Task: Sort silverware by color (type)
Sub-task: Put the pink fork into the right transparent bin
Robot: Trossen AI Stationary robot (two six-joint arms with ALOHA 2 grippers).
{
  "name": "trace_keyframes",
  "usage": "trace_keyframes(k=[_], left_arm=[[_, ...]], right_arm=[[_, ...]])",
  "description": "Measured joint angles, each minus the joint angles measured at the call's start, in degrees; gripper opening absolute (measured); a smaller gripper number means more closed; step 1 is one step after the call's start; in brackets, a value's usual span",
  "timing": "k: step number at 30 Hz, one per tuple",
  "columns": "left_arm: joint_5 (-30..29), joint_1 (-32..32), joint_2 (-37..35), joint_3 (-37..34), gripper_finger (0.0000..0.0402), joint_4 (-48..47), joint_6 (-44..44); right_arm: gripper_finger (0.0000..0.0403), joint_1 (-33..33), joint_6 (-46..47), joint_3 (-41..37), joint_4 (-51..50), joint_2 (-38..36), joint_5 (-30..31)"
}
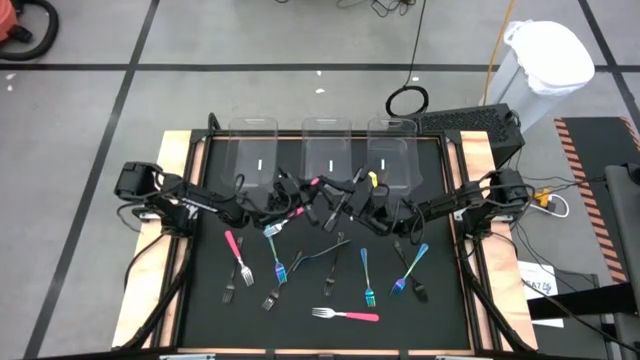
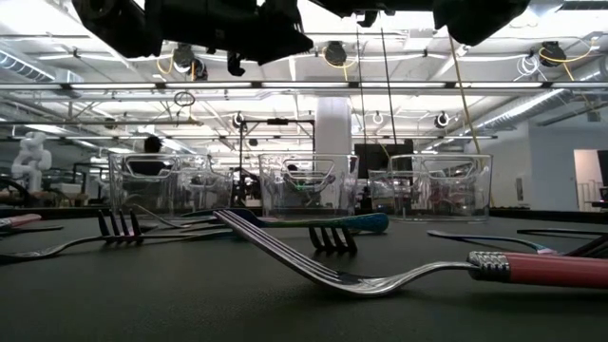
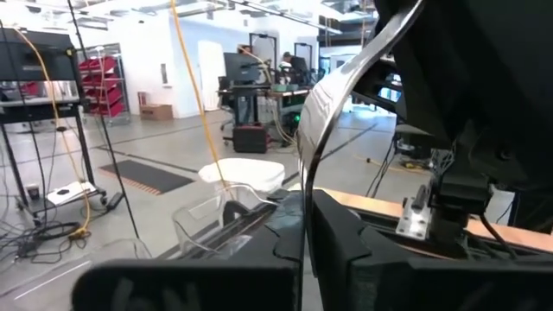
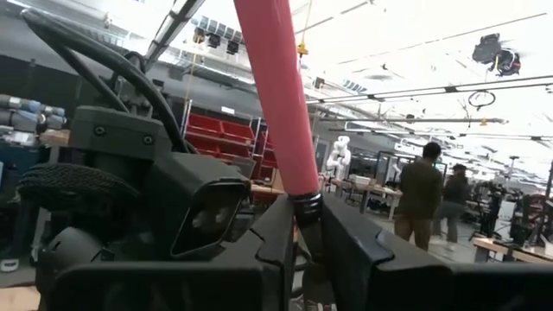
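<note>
A pink-handled fork (image 1: 313, 183) hangs in the air between my two grippers, in front of the clear bins. My left gripper (image 3: 307, 207) is shut on its silver metal part. My right gripper (image 4: 307, 220) is shut at the lower end of its pink handle (image 4: 276, 95). In the high view the left gripper (image 1: 303, 192) and right gripper (image 1: 332, 196) meet above the mat's far middle. More silverware lies flat on the mat: a pink fork (image 1: 237, 252), a teal fork (image 1: 275, 250), a blue fork (image 1: 367, 275) and dark forks (image 1: 322, 255). My left gripper pinches the fork's silver head between its two fingers, by the tines. The fingers lie across the fork. The fork is lifted clear of the table. My right gripper pinches the fork between its two fingers where the pink handle ends in a dark collar (image 4: 306, 206). The fingers lie across it. The handle sticks out past the fingers, and the fork is clear of the table.
Three clear bins (image 1: 253, 150), (image 1: 328, 150), (image 1: 392, 150) stand in a row along the mat's far edge. Another pink fork (image 1: 348, 315) lies near the front edge. A blue-purple fork (image 1: 410, 268) lies at the right. People show in the room beyond the table.
</note>
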Motion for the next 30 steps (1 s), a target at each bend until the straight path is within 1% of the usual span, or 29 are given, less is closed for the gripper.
trace_keyframes(k=[3, 6, 9, 14, 17, 19, 22, 25, 27, 30], left_arm=[[0.0, 0.0, 0.0, 0.0, 0.0009, -0.4, 0.2], [0.7, 0.0, 0.0, 0.0, 0.0009, -1.4, 0.7], [2.6, -0.3, 0.1, 0.1, 0.0008, -3.4, 1.5], [5.6, -0.2, -0.1, 0.1, 0.0003, -4.1, -0.1], [7.5, -0.2, -0.7, 0.0, 0.0002, -4.9, -0.5], [8.6, 0.0, -2.1, 0.0, 0.0001, -7.5, -1.7], [12.4, 0.8, -4.9, 0.0, 0.0001, -11.2, -4.0], [18.2, 2.2, -7.6, 0.0, 0.0001, -15.3, -7.2], [22.0, 3.3, -9.3, 0.0, 0.0001, -18.8, -9.2], [27.4, 5.0, -10.4, 0.0, 0.0001, -21.2, -11.0]], right_arm=[[0.0053, 0.0, 0.2, 0.0, -0.2, 0.0, 0.1], [0.0074, 0.2, 0.3, 0.0, -0.8, 0.0, 0.6], [0.0111, 0.5, 0.4, 0.0, -2.4, 0.0, 2.2], [0.0188, 1.6, 1.1, 0.0, -6.1, -1.7, 4.5], [0.0226, 2.7, 1.0, 0.0, -10.4, -3.6, 4.9], [0.0244, 3.4, 0.9, 0.0, -14.8, -5.4, 4.9], [0.0259, 4.7, 0.9, 0.0, -21.3, -8.4, 4.8], [0.0264, 6.0, 0.8, 0.0, -25.8, -11.5, 4.4], [0.0265, 6.4, 1.7, 0.0, -27.2, -13.0, 2.5], [0.0265, 6.8, 3.7, 0.0, -28.7, -14.5, -2.0]])
